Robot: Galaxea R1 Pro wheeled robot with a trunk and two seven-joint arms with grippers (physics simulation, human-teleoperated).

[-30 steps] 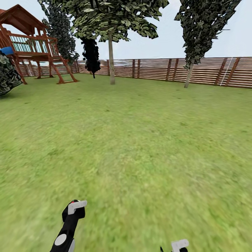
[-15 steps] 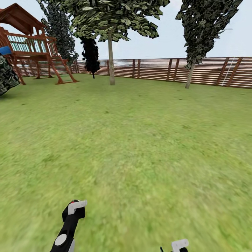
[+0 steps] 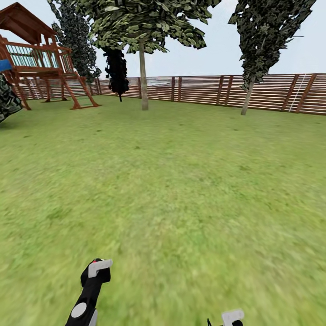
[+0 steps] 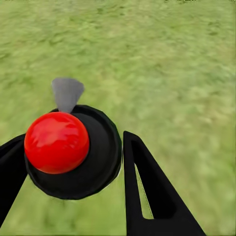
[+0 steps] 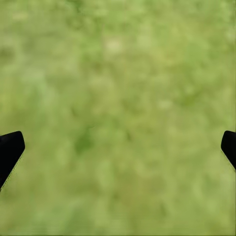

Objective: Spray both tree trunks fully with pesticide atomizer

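Note:
The pesticide atomizer (image 4: pixel 56 142) is a black round body with a red ball cap and a grey nozzle; my left gripper (image 4: pixel 73 138) is shut on it, a black finger on each side. In the head view the left gripper (image 3: pixel 96 271) sits low over the grass floor (image 3: pixel 172 190), a bit of red showing at its tip. Far ahead stand two trees: one pale trunk (image 3: pixel 144 77) at centre left, another trunk (image 3: pixel 246 97) at right, leaning. My right gripper (image 5: pixel 118 145) is open over bare grass, and its white bracket (image 3: pixel 232 316) shows at the bottom edge.
A brown slat fence (image 3: pixel 203 90) closes the far side of the lawn. A wooden playhouse (image 3: pixel 40 59) stands at the far left, with an all-black tree (image 3: pixel 117 68) beside the left trunk. A dark bush (image 3: pixel 7 99) sits at the left edge.
The whole head view has shifted a little: the playhouse and bush have slid left and the lawn has drawn nearer, so the camera has moved. Both arms keep their places in the picture.

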